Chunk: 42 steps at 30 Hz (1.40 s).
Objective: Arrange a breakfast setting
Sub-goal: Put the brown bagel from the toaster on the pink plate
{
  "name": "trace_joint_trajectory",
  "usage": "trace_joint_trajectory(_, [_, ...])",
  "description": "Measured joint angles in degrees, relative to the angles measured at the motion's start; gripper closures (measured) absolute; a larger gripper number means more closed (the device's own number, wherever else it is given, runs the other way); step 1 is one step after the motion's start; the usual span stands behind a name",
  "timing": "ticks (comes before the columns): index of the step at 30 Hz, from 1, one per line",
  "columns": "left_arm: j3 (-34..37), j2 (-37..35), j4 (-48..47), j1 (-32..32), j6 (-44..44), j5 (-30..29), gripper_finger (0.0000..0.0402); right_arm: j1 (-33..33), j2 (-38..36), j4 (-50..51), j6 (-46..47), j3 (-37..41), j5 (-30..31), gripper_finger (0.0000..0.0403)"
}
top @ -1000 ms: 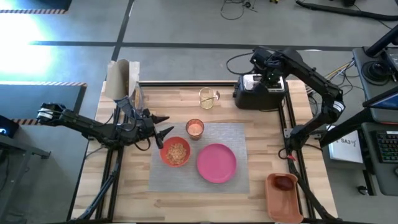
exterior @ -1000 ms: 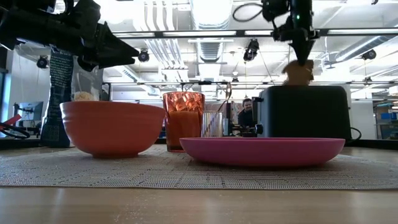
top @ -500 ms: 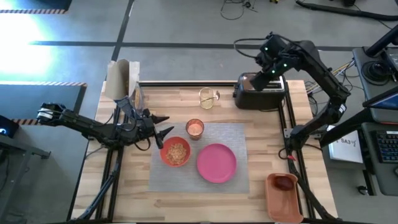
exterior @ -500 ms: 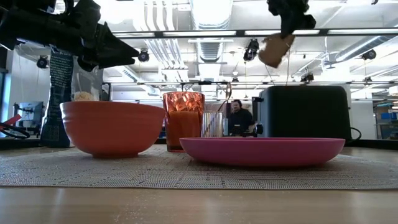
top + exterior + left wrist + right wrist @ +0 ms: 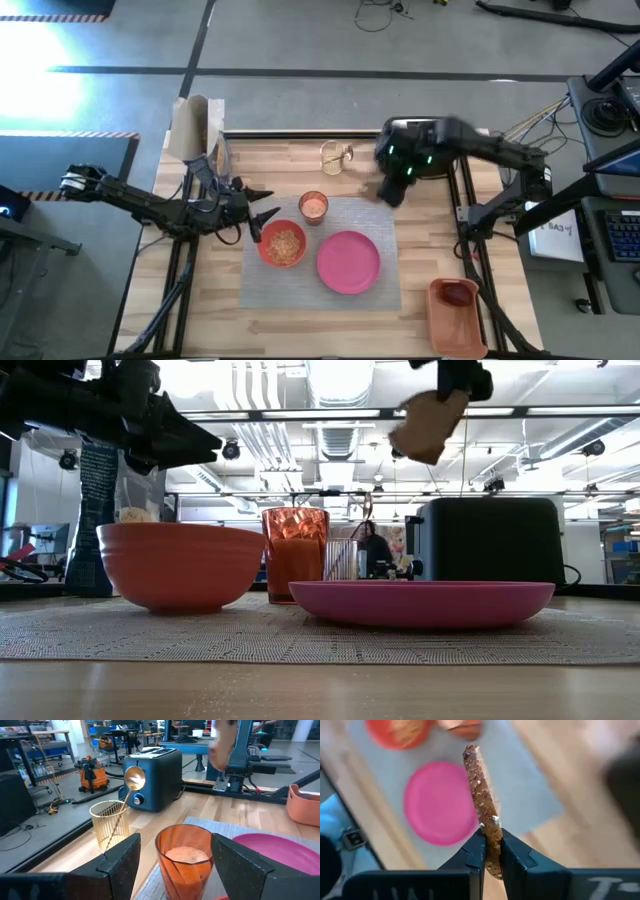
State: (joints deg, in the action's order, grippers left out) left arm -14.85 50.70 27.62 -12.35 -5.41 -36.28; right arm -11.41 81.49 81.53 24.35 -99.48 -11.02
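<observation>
While the right gripper [image 5: 490, 851] pinches the toast slice [image 5: 481, 800] edge-on, it hangs in the air above the counter [image 5: 420, 250].
High over the grey placemat [image 5: 385, 215], near the toaster [image 5: 488, 540], the slice is clear of the pink plate [image 5: 348, 262]. Beside the orange-red bowl [image 5: 283, 245] and the glass [image 5: 313, 206], the left gripper [image 5: 262, 205] hovers with its fingers spread and empty.

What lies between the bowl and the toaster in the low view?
The glass of drink and the gold wire cup behind it stand between bowl and toaster.
</observation>
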Motion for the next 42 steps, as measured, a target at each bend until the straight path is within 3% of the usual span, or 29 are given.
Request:
trace_joint_trajectory(6, [0.0,0.0,-0.2,0.0,0.0,1.9,0.0178,11.6,0.0,-11.2,5.3,7.8,0.4,0.0369])
trace_joint_trajectory(14, [0.0,0.0,-0.3,0.0,-0.4,9.8,0.0178,19.1,0.0,-27.5,12.8,20.3,2.0,0.0369])
trace_joint_trajectory(26, [0.0,0.0,-0.4,0.0,-1.1,12.4,0.0178,20.9,0.0,-46.1,19.7,32.3,-1.2,0.0369])
trace_joint_trajectory(33, [0.0,0.0,-0.4,0.0,-1.1,12.5,0.0178,20.9,0.0,-47.5,26.0,37.7,-1.5,0.0369])
trace_joint_trajectory(42, [0.0,0.0,-0.4,0.0,-1.1,12.5,0.0178,20.9,0.0,-52.6,26.1,41.1,-3.1,0.0347])
